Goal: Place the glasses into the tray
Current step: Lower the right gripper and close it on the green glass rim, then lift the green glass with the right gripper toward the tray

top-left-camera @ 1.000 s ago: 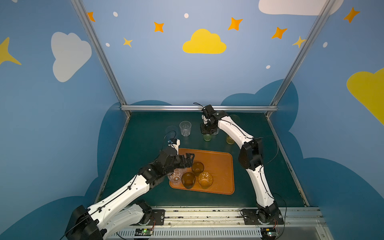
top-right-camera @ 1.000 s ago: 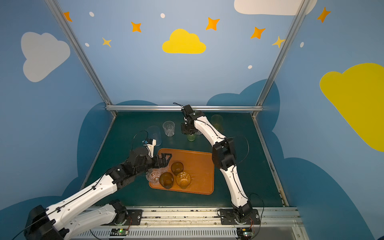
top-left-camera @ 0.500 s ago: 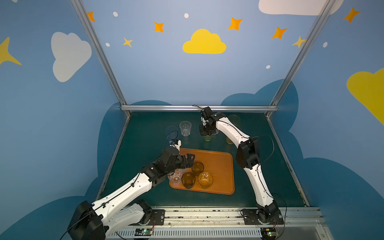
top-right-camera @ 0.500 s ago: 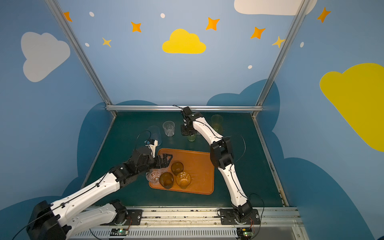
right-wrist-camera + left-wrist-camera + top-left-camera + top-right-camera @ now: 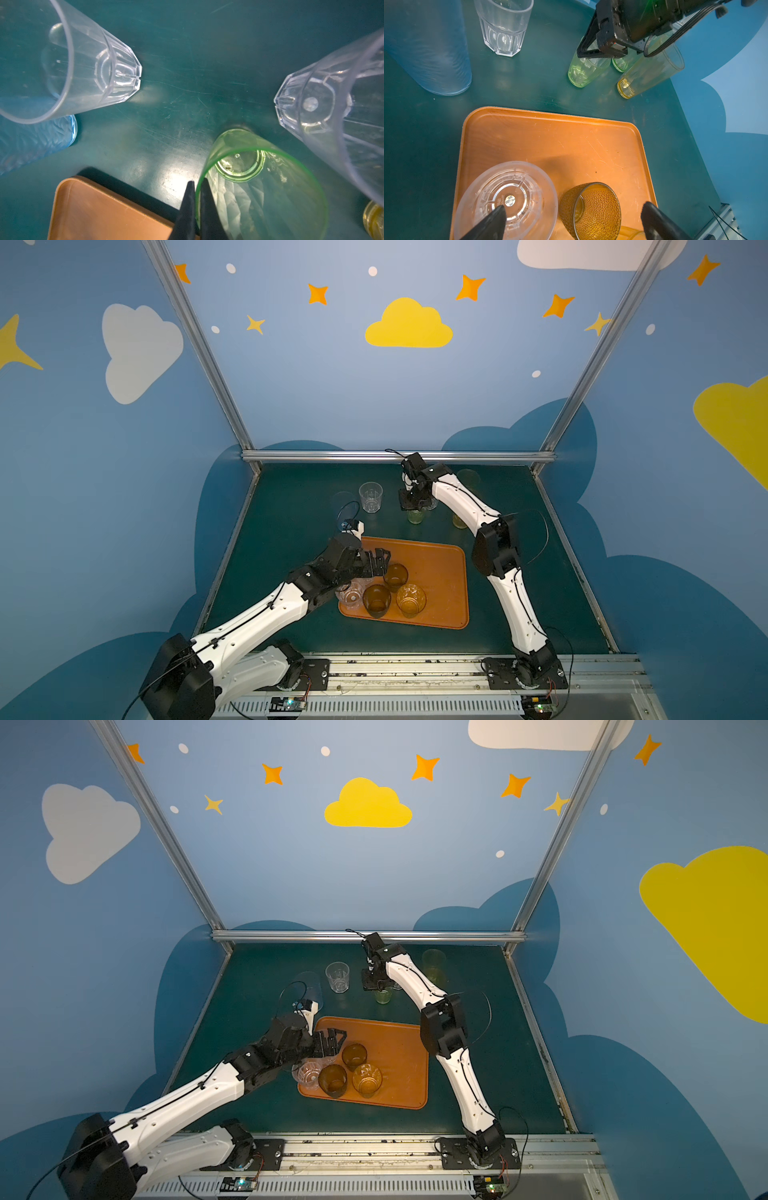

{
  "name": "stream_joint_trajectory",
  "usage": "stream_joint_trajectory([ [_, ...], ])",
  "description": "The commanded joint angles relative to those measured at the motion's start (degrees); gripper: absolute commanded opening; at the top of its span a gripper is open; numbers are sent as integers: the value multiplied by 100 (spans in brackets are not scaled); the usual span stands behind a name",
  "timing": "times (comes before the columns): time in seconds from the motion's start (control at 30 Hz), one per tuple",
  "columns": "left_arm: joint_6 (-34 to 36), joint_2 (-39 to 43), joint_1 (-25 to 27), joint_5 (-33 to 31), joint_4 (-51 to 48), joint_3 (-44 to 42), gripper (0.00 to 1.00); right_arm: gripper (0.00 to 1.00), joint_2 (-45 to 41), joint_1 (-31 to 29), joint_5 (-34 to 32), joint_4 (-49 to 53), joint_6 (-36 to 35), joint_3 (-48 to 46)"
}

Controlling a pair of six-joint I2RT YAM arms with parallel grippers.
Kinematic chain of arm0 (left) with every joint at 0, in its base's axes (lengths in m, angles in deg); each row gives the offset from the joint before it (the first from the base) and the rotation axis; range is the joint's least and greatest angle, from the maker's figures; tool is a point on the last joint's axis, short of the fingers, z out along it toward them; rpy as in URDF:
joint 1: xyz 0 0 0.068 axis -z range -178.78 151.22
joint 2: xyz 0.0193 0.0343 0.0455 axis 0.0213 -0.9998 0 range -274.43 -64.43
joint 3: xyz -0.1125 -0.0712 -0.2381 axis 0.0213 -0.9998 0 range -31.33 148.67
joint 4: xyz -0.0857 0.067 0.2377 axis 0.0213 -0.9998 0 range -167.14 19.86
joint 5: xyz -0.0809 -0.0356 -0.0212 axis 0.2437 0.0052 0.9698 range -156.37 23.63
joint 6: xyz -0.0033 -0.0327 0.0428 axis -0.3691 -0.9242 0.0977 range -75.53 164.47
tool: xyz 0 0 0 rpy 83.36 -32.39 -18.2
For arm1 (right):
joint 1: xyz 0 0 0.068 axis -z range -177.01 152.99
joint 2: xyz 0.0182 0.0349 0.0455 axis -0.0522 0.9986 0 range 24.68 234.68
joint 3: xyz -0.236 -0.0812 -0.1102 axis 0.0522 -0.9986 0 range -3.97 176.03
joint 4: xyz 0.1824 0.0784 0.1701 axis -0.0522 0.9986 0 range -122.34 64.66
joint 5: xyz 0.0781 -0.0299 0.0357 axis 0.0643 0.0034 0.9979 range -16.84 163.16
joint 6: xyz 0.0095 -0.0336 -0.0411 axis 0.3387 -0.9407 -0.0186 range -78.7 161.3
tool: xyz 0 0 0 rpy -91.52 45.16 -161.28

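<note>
My right gripper (image 5: 196, 184) is shut on the rim of a small green glass (image 5: 259, 187), one finger inside and one outside. That glass (image 5: 415, 516) stands on the mat just behind the orange tray (image 5: 440, 564), under the right gripper (image 5: 413, 506). In the tray's near left part stand a clear glass (image 5: 352, 596), two dark brown glasses (image 5: 377, 600) (image 5: 395, 574) and an amber one (image 5: 411, 600). My left gripper (image 5: 574, 207) hangs open over the tray (image 5: 550, 141), its fingers either side of a brown dimpled glass (image 5: 591, 209), touching nothing.
On the mat behind the tray stand a clear faceted glass (image 5: 370, 497), a frosted bluish tumbler (image 5: 309, 986), a tall yellow glass, a tall green glass and another clear glass (image 5: 322, 104) close beside the gripped one. A metal rail (image 5: 395, 456) bounds the back.
The right jaws have closed onto the green glass's rim. The left arm has stayed over the tray, open.
</note>
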Motion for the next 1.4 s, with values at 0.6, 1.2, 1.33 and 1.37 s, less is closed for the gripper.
stream_joint_trajectory([
  [0.6,-40,70,-20,-163,-37,48,100,0,-1565,-451,-484,-130,346,-1016],
  [1.2,-227,630,-40,-935,97,-309,100,0,-2933,-816,-1109,-444,581,-2048],
  [1.33,-237,586,-42,-871,113,-299,100,0,-3203,-875,-1217,-394,600,-2207],
  [1.37,-228,555,-40,-854,108,-284,100,0,-3273,-888,-1268,-374,598,-2240],
])
